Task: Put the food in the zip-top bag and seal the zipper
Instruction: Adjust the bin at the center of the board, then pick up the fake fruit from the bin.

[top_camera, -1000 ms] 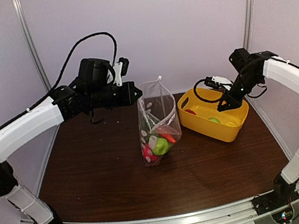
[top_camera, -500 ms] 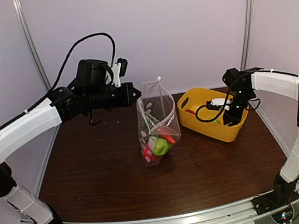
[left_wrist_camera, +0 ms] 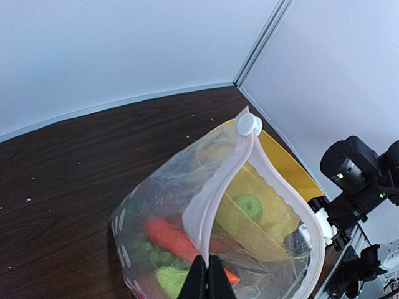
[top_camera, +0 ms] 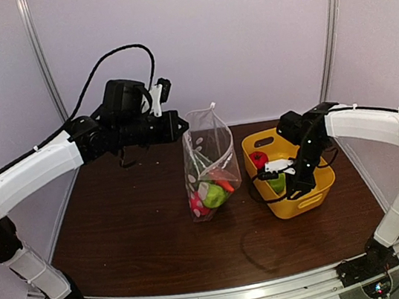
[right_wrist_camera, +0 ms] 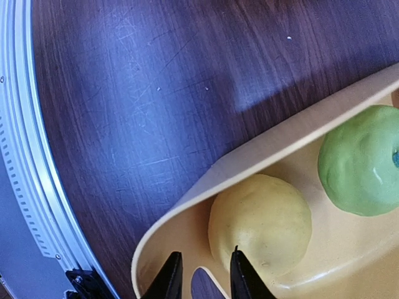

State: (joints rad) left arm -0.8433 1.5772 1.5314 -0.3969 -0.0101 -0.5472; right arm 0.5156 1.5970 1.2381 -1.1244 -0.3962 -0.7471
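Just dropped part-open, empty right gripper [right_wrist_camera: 204, 261] into yellow plastic basket [right_wrist_camera: 262, 149] over round yellow toy fruit [right_wrist_camera: 262, 218]; holds dotted clear bag [top_camera: 212, 155] by its zipper [left_wrist_camera: 215, 193], pinched in left gripper [left_wrist_camera: 207, 274], left of basket; more food to load.

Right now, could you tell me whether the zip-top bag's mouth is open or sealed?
Open: the zipper strips bow apart on the zip-top bag, and the shut left gripper pinches one side.
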